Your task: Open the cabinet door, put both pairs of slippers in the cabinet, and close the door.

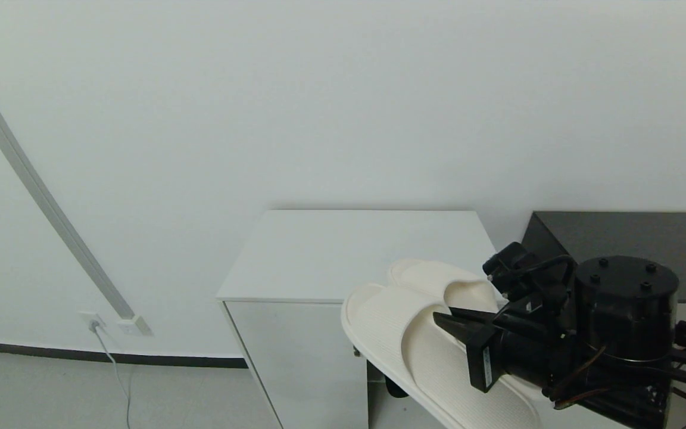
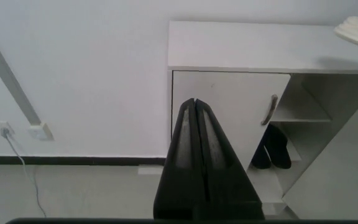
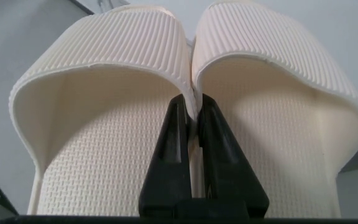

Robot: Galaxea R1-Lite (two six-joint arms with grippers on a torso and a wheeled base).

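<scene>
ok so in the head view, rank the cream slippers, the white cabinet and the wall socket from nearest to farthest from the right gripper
1. cream slippers: clamped in the right gripper itself.
2. white cabinet: just behind the slippers, centre.
3. wall socket: far left, low on the wall.

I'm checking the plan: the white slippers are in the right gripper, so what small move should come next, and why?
Probably lower the right gripper toward the cabinet's open side. It is shut on the white slippers, held up near the cabinet top, and the shelf over the dark slippers looks free.
</scene>
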